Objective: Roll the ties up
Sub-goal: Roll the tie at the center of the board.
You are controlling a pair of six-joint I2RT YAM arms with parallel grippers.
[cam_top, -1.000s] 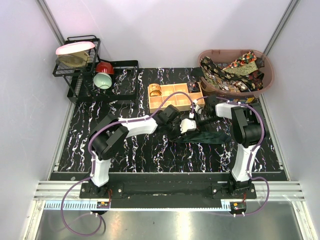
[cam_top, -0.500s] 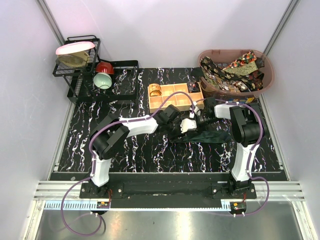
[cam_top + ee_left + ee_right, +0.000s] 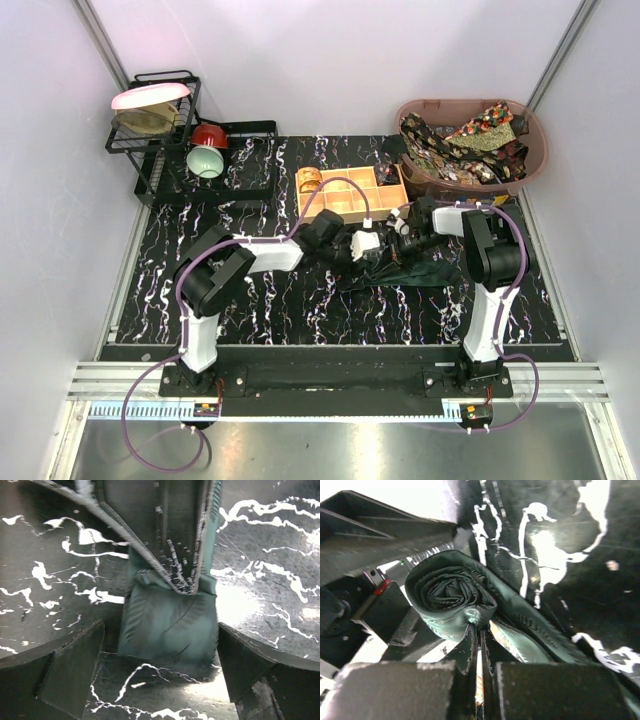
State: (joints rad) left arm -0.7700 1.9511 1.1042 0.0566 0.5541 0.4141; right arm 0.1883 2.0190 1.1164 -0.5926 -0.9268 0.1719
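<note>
One dark green tie (image 3: 418, 272) lies on the counter (image 3: 300, 310) right of centre, its long axis running left to right; its rolled end (image 3: 451, 596) sits between both arms, the loose length trailing right; the right gripper (image 3: 476, 645) is narrowed, pinching the roll's edge; the left gripper (image 3: 160, 625) spreads wide astride the fabric; further rolling likely runs rightward.

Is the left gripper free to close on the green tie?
Probably yes: the left gripper is open, the green tie lies between its fingers, nothing in the way. The right gripper pinches its rolled end nearby.
</note>
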